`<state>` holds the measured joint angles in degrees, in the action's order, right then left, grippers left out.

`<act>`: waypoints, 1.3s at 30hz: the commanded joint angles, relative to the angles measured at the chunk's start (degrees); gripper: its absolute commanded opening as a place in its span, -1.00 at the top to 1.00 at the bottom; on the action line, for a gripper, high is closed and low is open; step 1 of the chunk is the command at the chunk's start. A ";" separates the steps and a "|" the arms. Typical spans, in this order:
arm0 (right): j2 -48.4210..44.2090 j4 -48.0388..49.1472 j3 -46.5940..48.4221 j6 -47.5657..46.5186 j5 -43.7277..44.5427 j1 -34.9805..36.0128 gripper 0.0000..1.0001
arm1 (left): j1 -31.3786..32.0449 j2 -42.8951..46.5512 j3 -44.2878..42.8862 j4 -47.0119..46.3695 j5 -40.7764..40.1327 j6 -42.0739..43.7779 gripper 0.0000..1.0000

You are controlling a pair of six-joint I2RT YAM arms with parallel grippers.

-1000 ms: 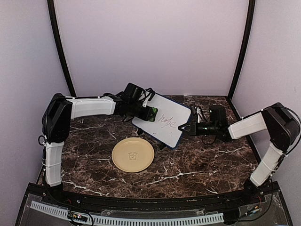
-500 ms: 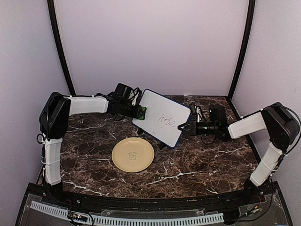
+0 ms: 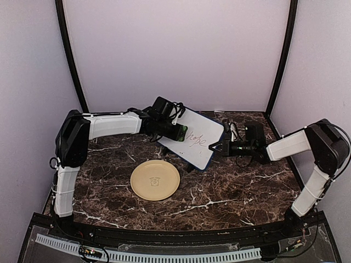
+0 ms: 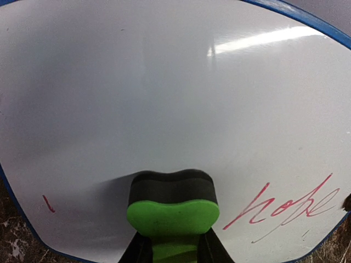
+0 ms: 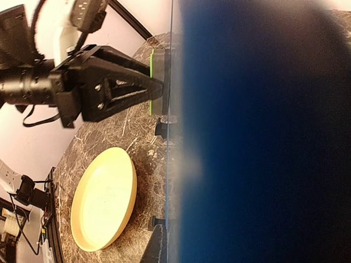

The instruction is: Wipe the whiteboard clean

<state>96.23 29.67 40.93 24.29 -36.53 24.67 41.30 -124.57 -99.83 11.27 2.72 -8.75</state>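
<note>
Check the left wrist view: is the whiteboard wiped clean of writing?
No, red handwriting shows on the whiteboard right of the green eraser.

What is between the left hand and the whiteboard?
A green eraser with a dark pad, clamped in the left hand, its pad against the whiteboard, left of the red writing. The left wrist view shows it best.

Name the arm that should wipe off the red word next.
Left. The left claw holds the green eraser against the whiteboard, just beside the red word; the right claw sits at the board's edge without an eraser.
</note>
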 commanded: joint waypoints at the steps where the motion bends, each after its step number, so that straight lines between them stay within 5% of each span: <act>1: 2.79 -9.80 -1.55 -9.09 -2.75 2.18 1.00 | 2.13 -3.27 -0.96 2.16 -0.08 0.23 1.00; 20: 3.55 -10.96 -2.16 -9.82 -0.40 2.17 1.00 | -8.36 -2.64 0.65 6.43 -9.66 -4.89 1.00; 39: 3.96 -10.38 -2.17 -9.57 -1.12 2.14 1.00 | -3.29 -1.59 -0.50 2.33 -1.78 -1.88 1.00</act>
<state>96.92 30.11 40.93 22.48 -36.25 24.86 36.29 -125.78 -100.55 16.38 -7.40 -11.62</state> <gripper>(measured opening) 0.036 0.264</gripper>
